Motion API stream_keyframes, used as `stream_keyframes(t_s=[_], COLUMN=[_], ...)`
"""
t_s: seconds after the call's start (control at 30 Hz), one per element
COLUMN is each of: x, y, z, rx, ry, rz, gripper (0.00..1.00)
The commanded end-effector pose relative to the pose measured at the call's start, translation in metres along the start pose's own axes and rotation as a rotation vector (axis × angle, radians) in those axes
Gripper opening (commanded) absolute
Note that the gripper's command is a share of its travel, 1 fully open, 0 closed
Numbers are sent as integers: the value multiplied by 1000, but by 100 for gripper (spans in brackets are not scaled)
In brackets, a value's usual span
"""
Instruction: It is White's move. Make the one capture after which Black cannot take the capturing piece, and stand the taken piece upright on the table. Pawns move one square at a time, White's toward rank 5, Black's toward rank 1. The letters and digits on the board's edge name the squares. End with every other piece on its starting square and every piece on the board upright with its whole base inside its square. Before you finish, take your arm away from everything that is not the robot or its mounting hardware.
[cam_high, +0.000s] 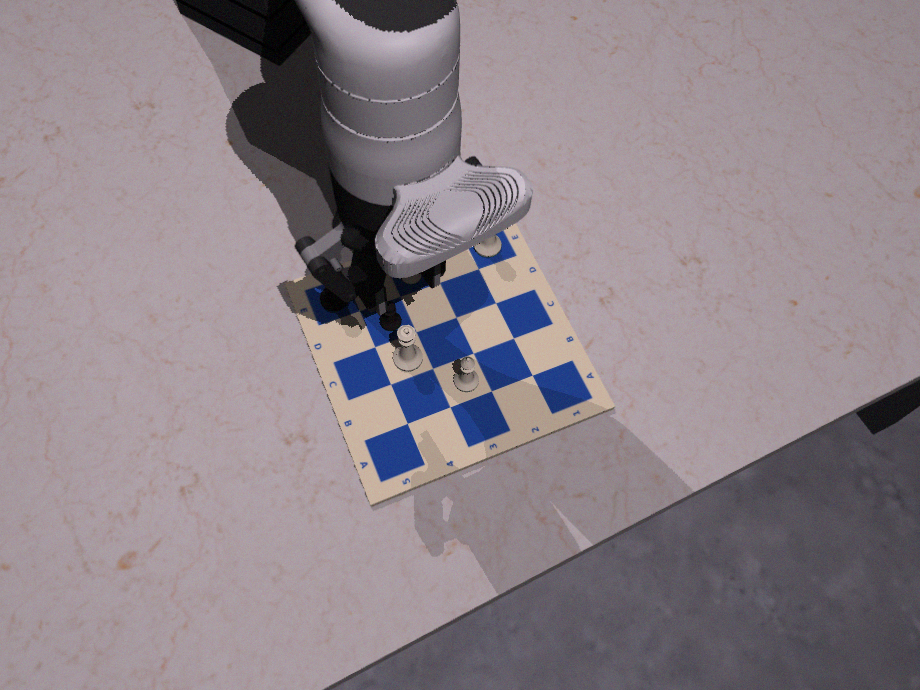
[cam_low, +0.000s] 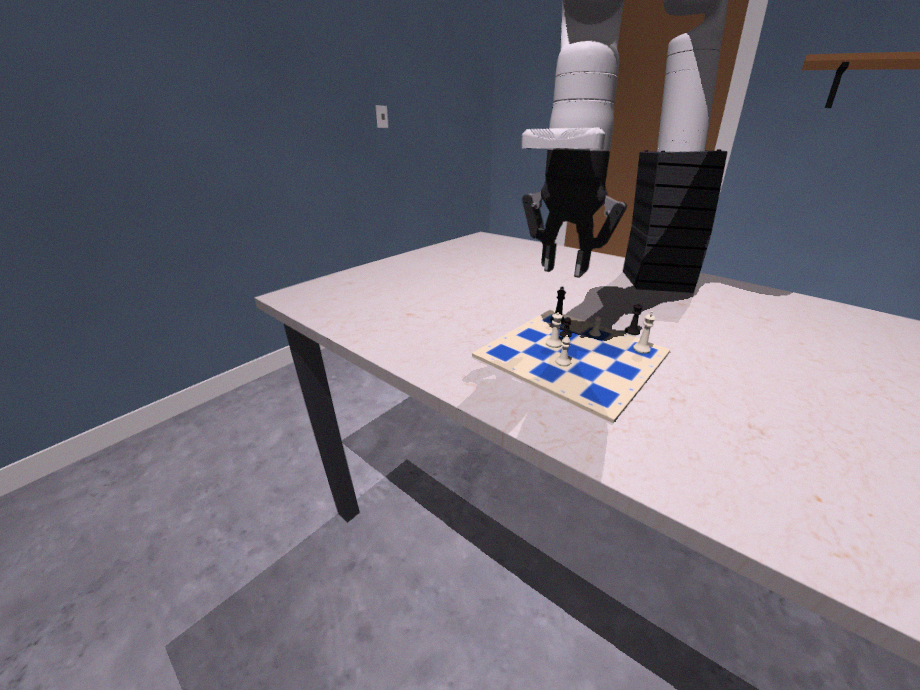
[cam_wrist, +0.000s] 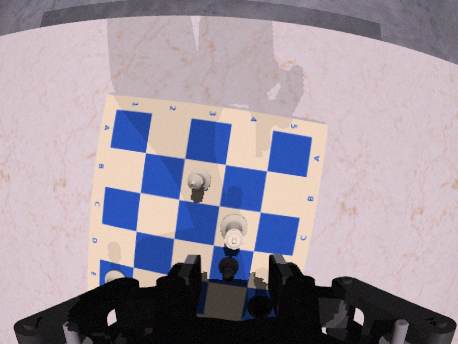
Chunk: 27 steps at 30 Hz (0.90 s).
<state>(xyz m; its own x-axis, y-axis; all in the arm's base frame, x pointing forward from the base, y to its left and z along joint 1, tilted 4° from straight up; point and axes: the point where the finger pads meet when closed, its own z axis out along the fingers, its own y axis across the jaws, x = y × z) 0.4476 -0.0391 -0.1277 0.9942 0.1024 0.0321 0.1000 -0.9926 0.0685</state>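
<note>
The arm's black gripper (cam_low: 564, 259) hangs high over the blue-and-cream chessboard (cam_low: 628, 392), fingers half-narrowed, pinching nothing. A small black pawn (cam_high: 389, 320) stands below, touching-close to the white queen (cam_high: 406, 349); descending off-centre could topple either.

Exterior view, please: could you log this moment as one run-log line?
end effector: part-closed, empty | above chessboard far corner | black pawn: upright on chessboard

A plain indoor room: blue walls (cam_low: 222, 148), wooden door (cam_low: 639, 89), marble-topped table (cam_low: 743, 415), grey floor (cam_low: 222, 579).
</note>
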Motion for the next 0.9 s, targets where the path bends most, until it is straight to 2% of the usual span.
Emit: stream_keyframes(t_s=[0.0,0.87], x=[1,1], y=[0,0], z=[-1,3], rx=[0,0], ry=[2,2], rz=[0,0], gripper=[41,41])
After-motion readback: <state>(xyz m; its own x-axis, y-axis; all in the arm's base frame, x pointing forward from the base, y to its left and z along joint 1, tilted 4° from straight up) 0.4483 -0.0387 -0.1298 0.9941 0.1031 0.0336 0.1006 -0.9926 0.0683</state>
